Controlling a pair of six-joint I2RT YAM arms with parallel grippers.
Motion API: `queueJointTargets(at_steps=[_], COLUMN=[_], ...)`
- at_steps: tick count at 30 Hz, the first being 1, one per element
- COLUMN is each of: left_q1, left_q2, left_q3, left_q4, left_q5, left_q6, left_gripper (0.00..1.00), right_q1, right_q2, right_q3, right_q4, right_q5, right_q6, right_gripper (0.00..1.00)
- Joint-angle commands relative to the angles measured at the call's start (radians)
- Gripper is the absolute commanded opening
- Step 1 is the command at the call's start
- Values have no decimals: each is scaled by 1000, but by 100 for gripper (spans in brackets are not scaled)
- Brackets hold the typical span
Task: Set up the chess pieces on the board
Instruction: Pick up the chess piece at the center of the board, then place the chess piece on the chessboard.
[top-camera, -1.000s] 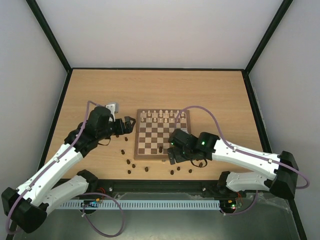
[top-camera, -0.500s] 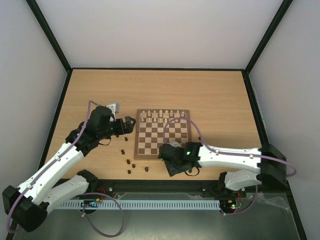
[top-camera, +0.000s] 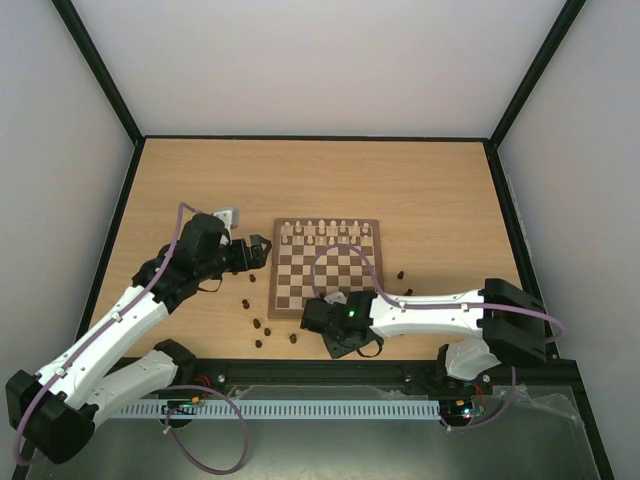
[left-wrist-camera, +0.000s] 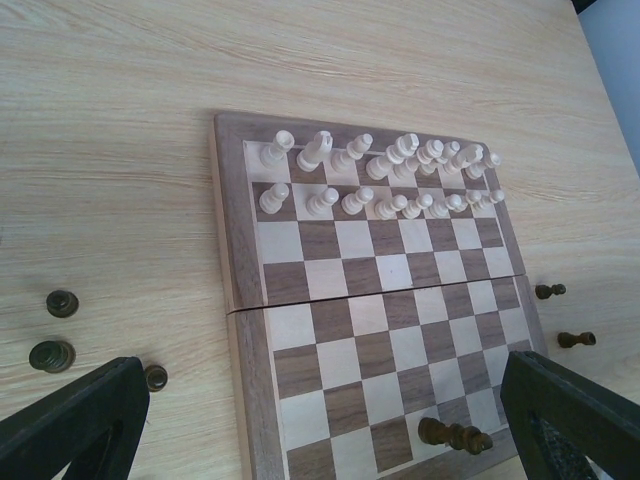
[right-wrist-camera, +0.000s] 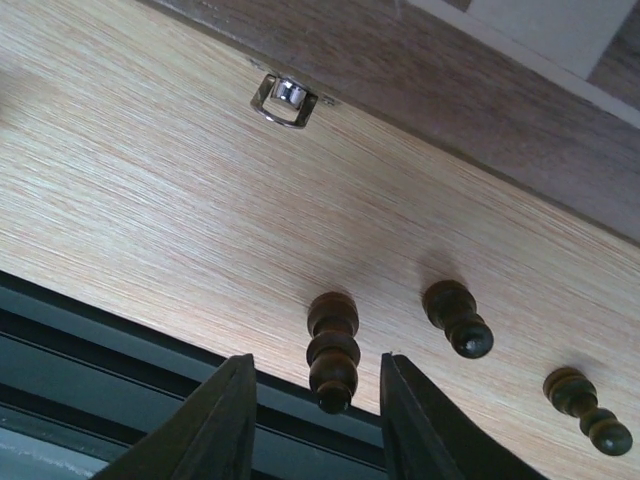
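Observation:
The board (top-camera: 325, 265) lies mid-table, with pale chess pieces (left-wrist-camera: 380, 175) in two rows along its far side. One dark piece (left-wrist-camera: 455, 436) stands upright on a near square. My left gripper (left-wrist-camera: 320, 440) hangs wide open over the board's left edge, holding nothing. My right gripper (right-wrist-camera: 320, 420) is low at the table's near edge, just in front of the board's clasp (right-wrist-camera: 285, 98). A dark piece (right-wrist-camera: 333, 350) stands upright between its fingers (right-wrist-camera: 215, 420), with a gap showing on each side. Two more dark pieces (right-wrist-camera: 458, 318) stand to its right.
Loose dark pieces (top-camera: 258, 325) dot the table left of the board, and two (top-camera: 404, 283) stand to its right. A small white camera mount sits on the left arm's wrist. The black frame rail (right-wrist-camera: 100, 330) runs right behind the right gripper's fingers.
The right arm has swung left and back off the board to the table's near edge. Its jaws have narrowed around a standing dark piece. The left arm has not moved.

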Motion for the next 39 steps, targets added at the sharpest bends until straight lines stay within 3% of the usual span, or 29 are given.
queueJointTargets(at_steps=[1, 6, 13, 17, 23, 29, 39], left_q1=[-3, -3, -3, -3, -3, -3, -3], left_q2=[-6, -6, -1, -1, -2, 7, 7], left_q3=[-12, -14, -16, -16, -16, -14, -18], left_q4=[-9, -8, -3, -3, 1, 7, 7], left_q5=[-4, -4, -1, 1, -2, -7, -10], left_q6=[8, 7, 8, 7, 8, 8, 10], left_gripper=[100, 99, 100, 100, 99, 99, 99], right_q1=[8, 6, 2, -32, -178, -276, -337], right_q2=[44, 61, 38, -28, -115, -55, 67], right_q3=[16, 16, 15, 42, 87, 125, 176], right_q4=[-12, -9, -33, -91, -176, -157, -96], right_q5=[4, 2, 23, 60, 110, 91, 58], right_q6=[6, 11, 18, 6, -95, -204, -300], right_gripper=[32, 26, 11, 10, 10, 10, 10])
